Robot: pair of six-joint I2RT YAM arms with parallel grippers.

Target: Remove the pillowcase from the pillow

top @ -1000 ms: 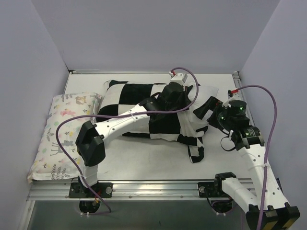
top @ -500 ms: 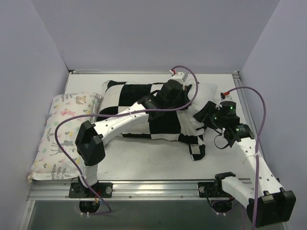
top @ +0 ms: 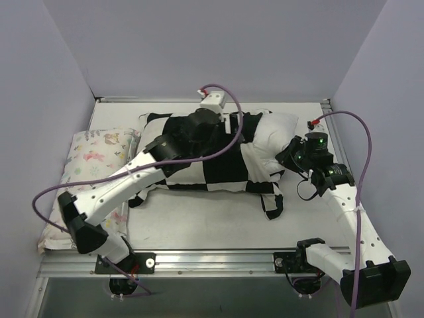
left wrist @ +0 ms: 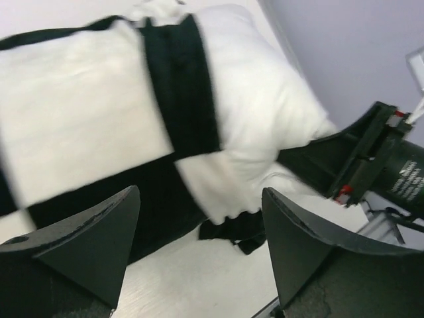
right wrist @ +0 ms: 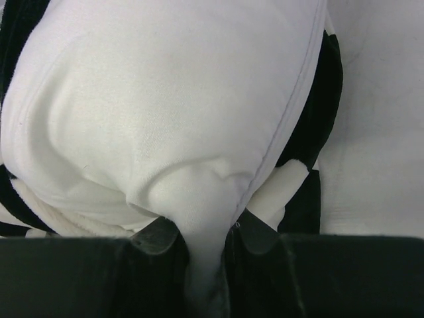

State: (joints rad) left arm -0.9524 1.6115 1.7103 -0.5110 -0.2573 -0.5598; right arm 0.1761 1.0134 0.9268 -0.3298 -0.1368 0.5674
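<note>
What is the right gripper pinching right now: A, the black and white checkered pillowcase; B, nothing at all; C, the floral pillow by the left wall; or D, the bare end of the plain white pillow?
D: in the right wrist view the right gripper has its fingers closed on a fold of the white pillow, at the end that sticks out of the pillowcase.

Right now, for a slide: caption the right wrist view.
Right gripper pinches the white pillow at its corner; checkered pillowcase behind.
</note>
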